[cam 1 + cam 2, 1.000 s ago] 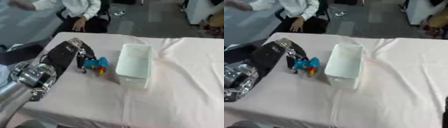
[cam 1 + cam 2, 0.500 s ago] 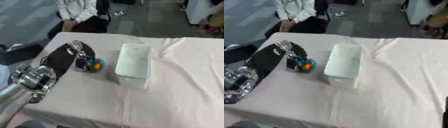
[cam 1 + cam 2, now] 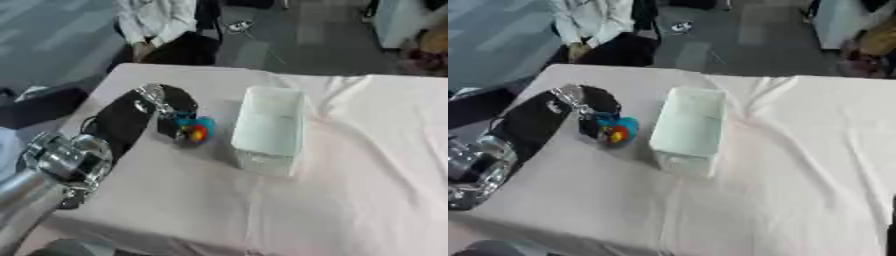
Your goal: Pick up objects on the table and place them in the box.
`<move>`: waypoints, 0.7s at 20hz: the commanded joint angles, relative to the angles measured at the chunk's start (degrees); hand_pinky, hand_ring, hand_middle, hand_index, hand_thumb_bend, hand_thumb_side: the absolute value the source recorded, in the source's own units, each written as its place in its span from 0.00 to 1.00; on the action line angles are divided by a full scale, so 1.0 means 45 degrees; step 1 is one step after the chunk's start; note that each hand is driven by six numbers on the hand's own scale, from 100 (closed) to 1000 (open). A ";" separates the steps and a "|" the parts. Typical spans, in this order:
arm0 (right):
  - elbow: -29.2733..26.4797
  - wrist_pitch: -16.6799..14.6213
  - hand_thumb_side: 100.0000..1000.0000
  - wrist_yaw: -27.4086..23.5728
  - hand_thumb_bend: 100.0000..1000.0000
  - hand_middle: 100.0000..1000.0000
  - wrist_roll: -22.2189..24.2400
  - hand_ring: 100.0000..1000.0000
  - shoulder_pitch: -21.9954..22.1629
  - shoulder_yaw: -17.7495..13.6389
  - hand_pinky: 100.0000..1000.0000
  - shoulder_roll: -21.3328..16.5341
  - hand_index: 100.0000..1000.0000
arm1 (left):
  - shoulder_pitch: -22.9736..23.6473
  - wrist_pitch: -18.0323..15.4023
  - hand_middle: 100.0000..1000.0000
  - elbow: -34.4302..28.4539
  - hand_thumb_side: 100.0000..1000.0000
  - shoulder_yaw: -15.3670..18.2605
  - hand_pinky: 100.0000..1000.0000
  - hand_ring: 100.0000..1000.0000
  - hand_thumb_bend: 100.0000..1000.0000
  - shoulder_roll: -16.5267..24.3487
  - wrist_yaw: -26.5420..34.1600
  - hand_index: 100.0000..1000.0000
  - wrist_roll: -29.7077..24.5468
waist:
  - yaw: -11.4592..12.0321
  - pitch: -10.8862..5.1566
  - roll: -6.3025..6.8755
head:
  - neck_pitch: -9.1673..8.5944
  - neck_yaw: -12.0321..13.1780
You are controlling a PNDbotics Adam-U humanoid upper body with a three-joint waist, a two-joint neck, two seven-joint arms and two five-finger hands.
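A small blue toy (image 3: 196,131) with red and yellow patches sits on the pink-white tablecloth, just left of the box. The box (image 3: 268,128) is a white open-topped rectangular bin near the table's middle, and I cannot see anything inside it. My left arm comes in from the lower left. Its black hand (image 3: 166,106) is arched over the toy, with dark fingers (image 3: 166,128) curled down against the toy's left side. Whether the toy is lifted off the cloth I cannot tell.
The table (image 3: 350,190) is covered in creased cloth, with open room to the right and front of the box. My left forearm's silver joint (image 3: 66,157) lies over the table's left edge. A seated person (image 3: 162,25) is beyond the far edge.
The whole picture has not shifted, so the camera stayed still. My left hand's fingers have curled in closer round the blue toy. The box has stayed put.
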 commanded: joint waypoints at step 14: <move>-0.0152 0.0001 1.00 -0.0012 0.00 0.40 0.0036 0.31 -0.0218 -0.0014 0.24 -0.0013 0.57 | -0.1043 -0.1272 0.00 -0.4384 0.56 -0.1532 0.00 0.00 0.00 0.0605 0.4331 0.17 0.2156 | -0.0086 -0.0143 0.0011 | -0.0007 0.0403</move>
